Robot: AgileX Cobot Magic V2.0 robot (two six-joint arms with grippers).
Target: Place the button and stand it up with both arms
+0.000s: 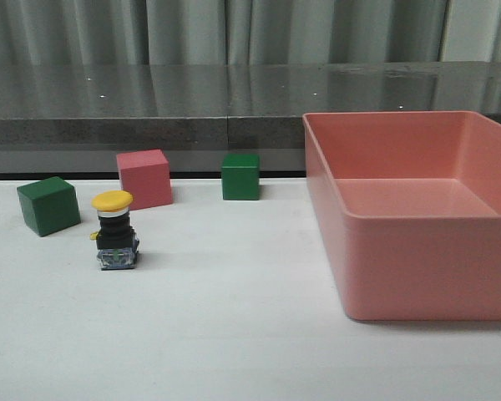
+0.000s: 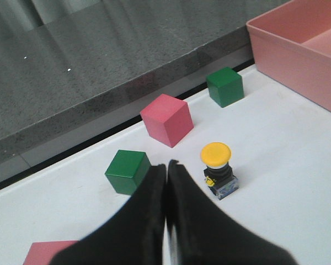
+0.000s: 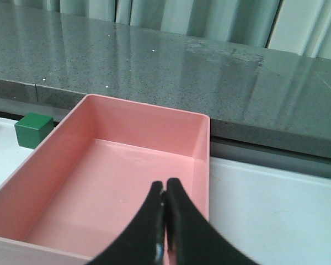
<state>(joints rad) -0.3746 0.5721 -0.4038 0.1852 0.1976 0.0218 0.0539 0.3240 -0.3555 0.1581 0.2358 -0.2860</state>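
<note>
We find the small push-button switch with its yellow mushroom cap, silver collar, black body and clear base block [image 1: 115,230] standing upright on the white tabletop [image 1: 234,334], cap uppermost, base flat down. It sits on the left side, just in front of the pink cube [image 1: 144,178], near the left green cube [image 1: 48,205] and well apart from the large pink plastic bin [image 1: 417,276] on the right. A second green cube [image 1: 240,175] stands further back, towards the middle.

Our left gripper [image 2: 166,182] has its dark tapered fingers pressed together with nothing between them; it hangs above the table, close to the button but not touching it, with a green cube just beside its tips in the wrist view. Our right gripper [image 3: 164,207] is likewise closed and empty, hovering over the bin's interior.

As we judge it, the standing looks done: the button is upright and free of both arms. What remains is to leave it so. We should lift the left arm straight up before moving sideways, since a sideways sweep near that top-heavy cap could tip it. We should keep the fingers closed and clear of the neighbouring cubes, which could nudge the button if pushed. The right arm is far off and poses little risk, so it can simply retreat without crossing to the left
</note>
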